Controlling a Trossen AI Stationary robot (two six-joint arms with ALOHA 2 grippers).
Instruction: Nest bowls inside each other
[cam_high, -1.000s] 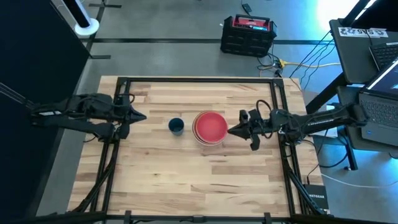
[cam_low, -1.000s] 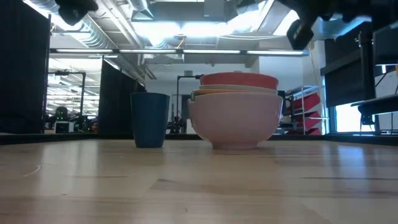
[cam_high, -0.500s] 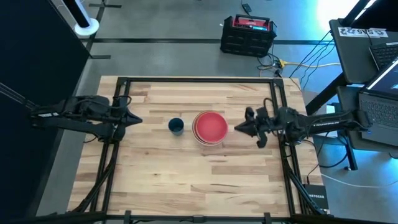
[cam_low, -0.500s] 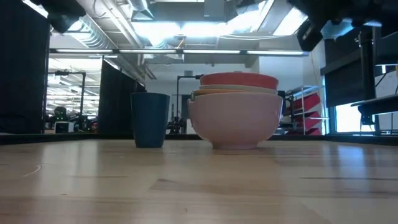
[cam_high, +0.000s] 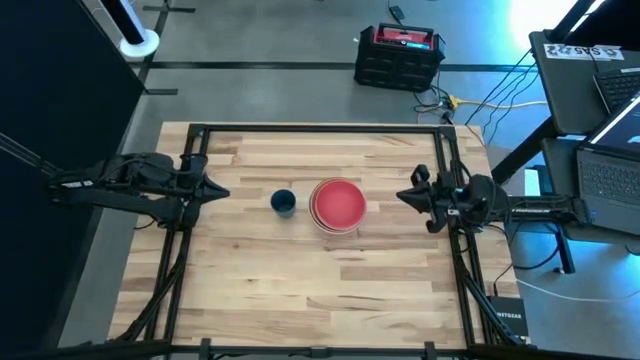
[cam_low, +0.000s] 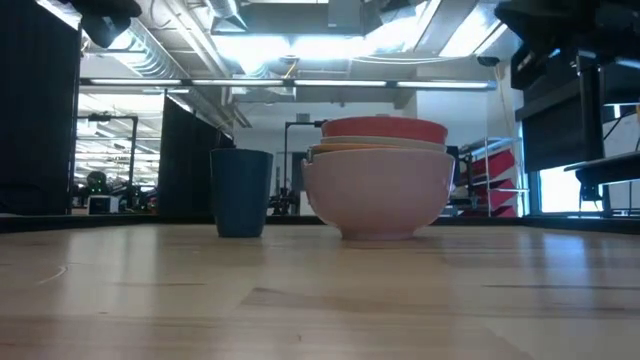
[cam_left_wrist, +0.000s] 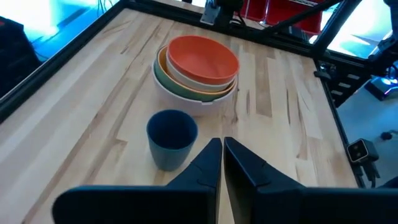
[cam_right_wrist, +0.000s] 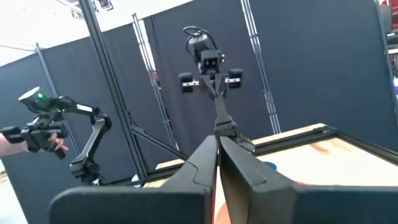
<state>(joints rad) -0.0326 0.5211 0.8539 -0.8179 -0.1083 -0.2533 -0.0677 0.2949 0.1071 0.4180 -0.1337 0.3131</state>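
Several bowls sit nested in one stack (cam_high: 337, 205) at the table's middle. A red bowl (cam_left_wrist: 204, 57) is innermost on top, and a pink bowl (cam_low: 380, 195) at the bottom rests by its base on the wood. A small dark blue cup (cam_high: 284, 202) stands upright just left of the stack. My left gripper (cam_high: 228, 190) hovers shut near the left edge, pointing at the cup; in its wrist view the fingertips (cam_left_wrist: 222, 142) meet. My right gripper (cam_high: 400, 195) hovers shut near the right edge, pointing toward the stack and apart from it.
Black frame rails (cam_high: 190, 160) run along the table's left, right and far sides. A black and red case (cam_high: 400, 55) stands on the floor beyond the far edge. Laptops (cam_high: 610, 110) sit off to the right. Bare wood (cam_high: 320, 290) lies toward the near edge.
My right gripper has drawn back from beside the bowl stack toward the table's right edge, staying at about the same height and rolling about its own axis, fingers staying shut. The bowls and cup have not moved.
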